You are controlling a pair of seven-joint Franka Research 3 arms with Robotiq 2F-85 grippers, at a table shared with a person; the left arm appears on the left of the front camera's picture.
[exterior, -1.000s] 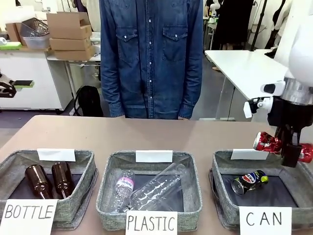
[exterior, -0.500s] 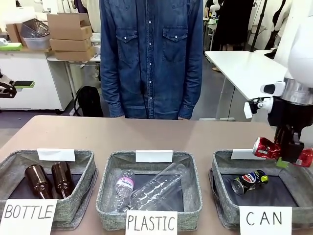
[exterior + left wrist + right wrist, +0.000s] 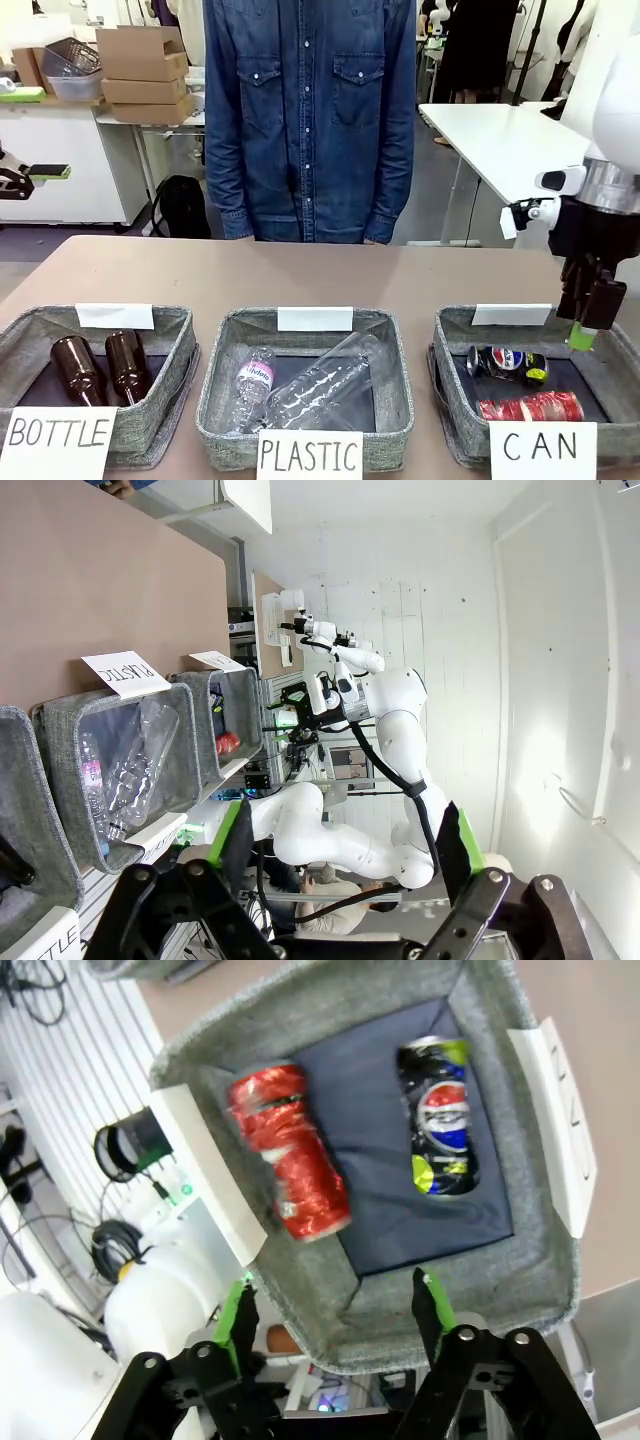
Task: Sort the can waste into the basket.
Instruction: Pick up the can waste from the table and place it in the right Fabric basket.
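Note:
The grey basket [image 3: 452,398] behind the "CAN" sign [image 3: 541,449] holds both crushed cans. The dark blue can [image 3: 508,363] lies toward its back and the red can [image 3: 531,407] lies in front of it. My right gripper [image 3: 583,325] hangs open just above the basket's right rear corner, holding nothing. The right wrist view looks down between the open fingers [image 3: 238,1320] at the red can [image 3: 290,1150] and the blue can [image 3: 440,1120], which lie side by side on the dark bottom. My left gripper [image 3: 40,176] stays open at the far left edge, well above the table.
A "PLASTIC" basket [image 3: 214,400] with clear bottles stands in the middle. A "BOTTLE" basket [image 3: 176,375] with two brown bottles stands on the left. A person in a denim shirt [image 3: 310,120] stands at the far side. Bare tabletop [image 3: 300,270] lies behind the baskets.
My right gripper opened and let go of the red can, which dropped into the CAN basket in front of the blue can. The blue can shifted slightly. The left arm kept still.

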